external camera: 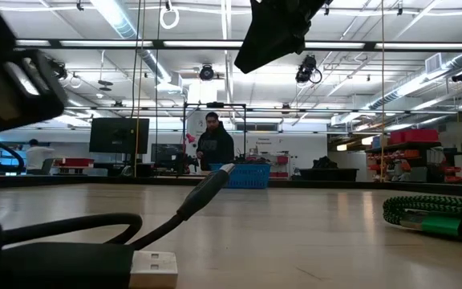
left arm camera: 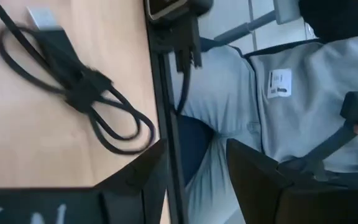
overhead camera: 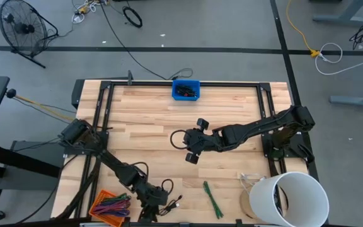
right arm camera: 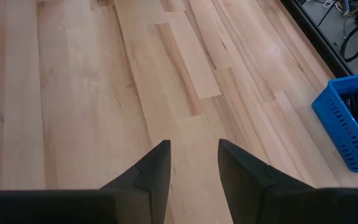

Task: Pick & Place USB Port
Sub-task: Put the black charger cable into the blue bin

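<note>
A black USB cable (left arm camera: 79, 87) lies coiled on the wooden table near its near edge, its metal plug (left arm camera: 41, 17) flat on the wood. The low view shows the plug (external camera: 155, 269) close up. My left gripper (left arm camera: 194, 146) hangs open just beside the cable (overhead camera: 172, 202), at the table's near edge (overhead camera: 149, 205), with nothing between its fingers. My right gripper (overhead camera: 193, 144) hovers open over bare wood at mid-table (right arm camera: 194, 152). A blue bin (overhead camera: 186, 90) with dark cables stands at the far edge.
An orange basket (overhead camera: 109, 205) of coloured cables sits at the near left. A green cable (overhead camera: 213, 198) lies at near centre, a white bucket (overhead camera: 288, 198) at the near right. Someone in grey clothing (left arm camera: 278, 93) is close beyond the near edge; another person (external camera: 215, 144) stands far behind.
</note>
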{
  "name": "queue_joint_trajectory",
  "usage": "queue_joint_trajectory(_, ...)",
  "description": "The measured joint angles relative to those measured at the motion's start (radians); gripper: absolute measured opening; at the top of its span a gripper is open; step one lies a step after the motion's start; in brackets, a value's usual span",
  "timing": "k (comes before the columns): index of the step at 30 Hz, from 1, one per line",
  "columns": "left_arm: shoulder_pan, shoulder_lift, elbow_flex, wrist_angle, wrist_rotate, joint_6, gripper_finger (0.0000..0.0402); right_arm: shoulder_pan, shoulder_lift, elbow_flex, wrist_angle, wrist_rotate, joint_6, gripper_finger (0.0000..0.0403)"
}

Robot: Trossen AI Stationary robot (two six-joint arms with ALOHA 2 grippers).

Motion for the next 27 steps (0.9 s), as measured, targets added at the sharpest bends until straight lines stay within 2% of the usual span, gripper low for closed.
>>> queue_joint_trajectory(6,-0.029,0.000,0.000,0.000,-0.037,0.008,0.0168,0.000,0.000,0.000,0.001,0.000,0.000,0.0134)
queue_joint_trajectory(27,-0.029,0.000,0.000,-0.051,-0.198,0.188,0.0168,0.000,0.000,0.000,0.008,0.000,0.000,0.0134)
